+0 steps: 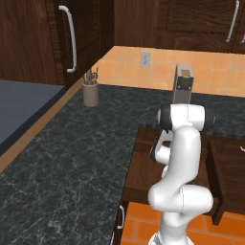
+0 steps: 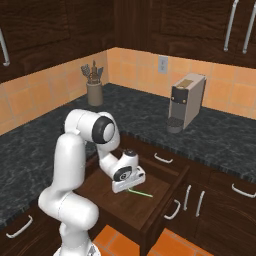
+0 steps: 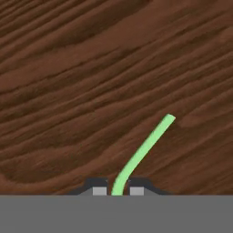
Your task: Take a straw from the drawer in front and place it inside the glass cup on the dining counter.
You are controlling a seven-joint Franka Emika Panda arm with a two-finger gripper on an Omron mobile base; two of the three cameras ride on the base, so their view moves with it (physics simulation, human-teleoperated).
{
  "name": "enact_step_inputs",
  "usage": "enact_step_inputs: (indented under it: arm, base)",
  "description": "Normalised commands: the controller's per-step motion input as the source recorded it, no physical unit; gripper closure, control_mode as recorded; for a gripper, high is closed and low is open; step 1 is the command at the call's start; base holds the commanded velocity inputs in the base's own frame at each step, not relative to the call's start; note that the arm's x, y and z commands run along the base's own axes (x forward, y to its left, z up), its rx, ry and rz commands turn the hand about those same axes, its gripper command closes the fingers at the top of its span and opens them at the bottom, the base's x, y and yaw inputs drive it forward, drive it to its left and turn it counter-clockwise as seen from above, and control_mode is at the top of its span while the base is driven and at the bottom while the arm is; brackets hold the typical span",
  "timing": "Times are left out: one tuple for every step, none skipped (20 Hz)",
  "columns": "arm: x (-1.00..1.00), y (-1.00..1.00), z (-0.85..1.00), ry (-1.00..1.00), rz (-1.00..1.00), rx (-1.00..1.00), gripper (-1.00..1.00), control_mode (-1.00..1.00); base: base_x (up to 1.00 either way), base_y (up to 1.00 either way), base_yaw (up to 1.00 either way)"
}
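Grained wood drawer (image 3: 91, 68), thin bent green straw (image 3: 145, 145) between pincer (image 3: 118, 191) tips

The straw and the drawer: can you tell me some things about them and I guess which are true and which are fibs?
1. The straw is light green. True.
2. The drawer is pushed shut. False: it is pulled open, and its wooden floor shows.
3. The pincer has a fingertip on each side of the straw's end. True, as the hand view shows.
4. The straw stands inside a glass cup. False: it lies in the drawer, over the wood.
5. The coffee machine sits on the black speckled counter. True.
6. The utensil holder is lying in the drawer. False: it stands upright on the counter near the tiled wall.
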Motion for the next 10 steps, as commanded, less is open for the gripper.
enact_step_inputs:
  arm:
    - [0.0,0.0,-0.01,0.0,0.0,0.03,1.0,-1.0]
    - [0.0,0.0,0.0,0.0,0.0,0.01,1.0,-1.0]
    - [0.0,0.0,0.0,0.0,0.0,0.01,1.0,-1.0]
    - [-0.06,0.0,0.0,0.0,0.0,0.03,1.0,-1.0]
    - [-0.24,0.0,0.25,0.0,0.0,0.03,1.0,-1.0]
    - [-0.46,0.09,0.66,-0.04,0.0,0.02,1.0,-1.0]
    - [-0.6,0.17,0.94,-0.09,0.0,0.01,1.0,-1.0]
    - [-0.66,0.24,1.0,-0.13,0.0,0.0,1.0,-1.0]
    - [-0.77,0.19,1.0,-0.17,0.0,0.0,1.0,-1.0]
    - [-0.71,0.24,1.0,-0.16,-0.02,0.0,1.0,-1.0]
  base:
    - [0.0,0.0,0.0]
    - [0.0,0.0,0.0]
    - [0.0,0.0,0.0]
    - [0.0,0.0,0.0]
    - [0.0,0.0,0.0]
    - [0.0,0.0,0.0]
    - [0.0,0.0,0.0]
    - [0.0,0.0,0.0]
    - [0.0,0.0,0.0]
    - [0.0,0.0,0.0]
